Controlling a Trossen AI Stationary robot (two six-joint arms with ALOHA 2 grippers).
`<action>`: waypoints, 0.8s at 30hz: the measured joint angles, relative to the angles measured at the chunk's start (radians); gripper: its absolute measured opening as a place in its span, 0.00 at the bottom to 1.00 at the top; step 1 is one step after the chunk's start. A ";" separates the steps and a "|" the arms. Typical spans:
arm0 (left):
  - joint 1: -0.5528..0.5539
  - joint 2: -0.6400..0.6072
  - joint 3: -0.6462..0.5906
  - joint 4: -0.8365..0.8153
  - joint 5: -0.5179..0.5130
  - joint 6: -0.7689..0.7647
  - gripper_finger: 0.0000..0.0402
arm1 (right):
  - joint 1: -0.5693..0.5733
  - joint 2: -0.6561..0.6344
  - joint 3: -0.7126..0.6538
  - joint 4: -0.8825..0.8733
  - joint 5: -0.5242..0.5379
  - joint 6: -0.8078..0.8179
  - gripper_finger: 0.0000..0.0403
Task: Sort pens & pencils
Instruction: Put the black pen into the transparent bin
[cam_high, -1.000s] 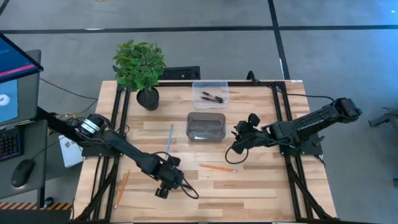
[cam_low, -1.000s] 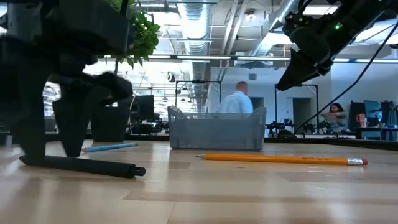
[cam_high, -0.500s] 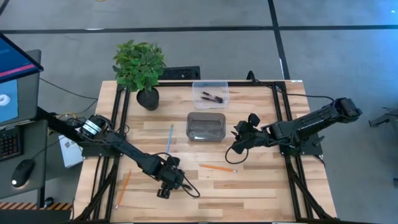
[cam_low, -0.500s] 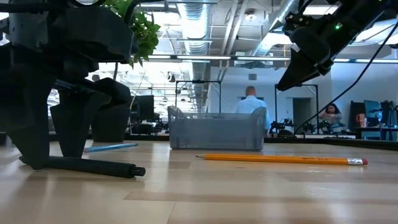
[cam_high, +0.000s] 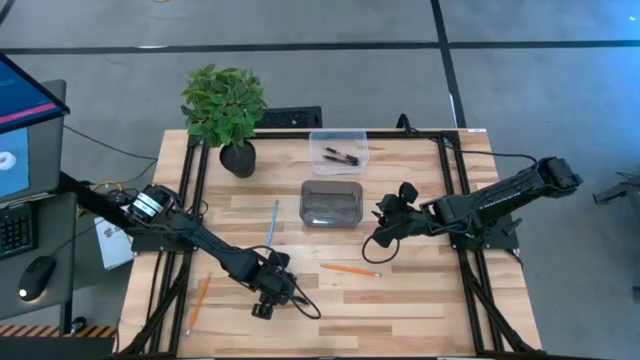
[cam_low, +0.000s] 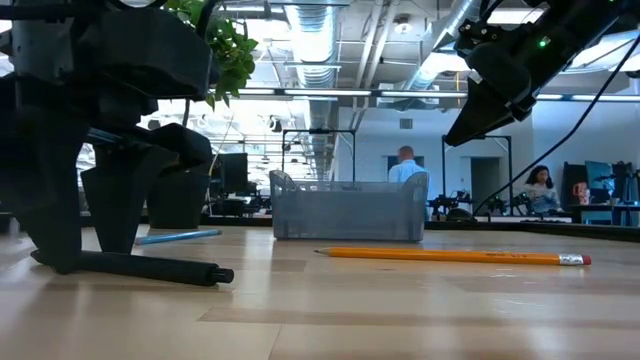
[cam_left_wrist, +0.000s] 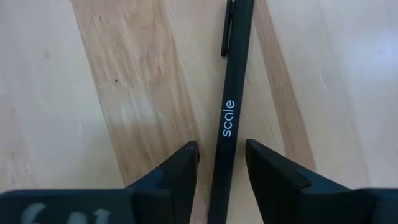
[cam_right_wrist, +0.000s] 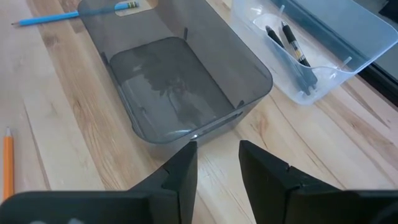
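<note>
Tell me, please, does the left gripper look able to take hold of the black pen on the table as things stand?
Probably yes. The left gripper is down at the table with the black pen lying between its open fingers, one on each side. Nothing else lies near the pen there.

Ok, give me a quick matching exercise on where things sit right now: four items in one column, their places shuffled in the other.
Items:
1. black pen marked "scale"
2. two black pens
3. light blue pencil
4. dark grey plastic bin

Places:
A. inside the clear plastic tray
B. empty, mid-table
C. flat on the wood between the left gripper fingers
D. on the table left of the grey bin

Pairs: 1-C, 2-A, 3-D, 4-B
</note>
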 joint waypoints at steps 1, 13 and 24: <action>0.000 0.000 0.000 -0.003 -0.002 -0.001 0.31 | 0.000 0.000 0.000 0.000 0.000 0.000 0.35; 0.001 0.001 0.000 -0.009 -0.039 0.023 0.11 | 0.000 0.000 0.000 0.000 0.000 0.000 0.36; 0.013 -0.004 -0.002 0.011 -0.052 0.073 0.05 | 0.000 0.000 0.000 -0.001 0.000 -0.001 0.35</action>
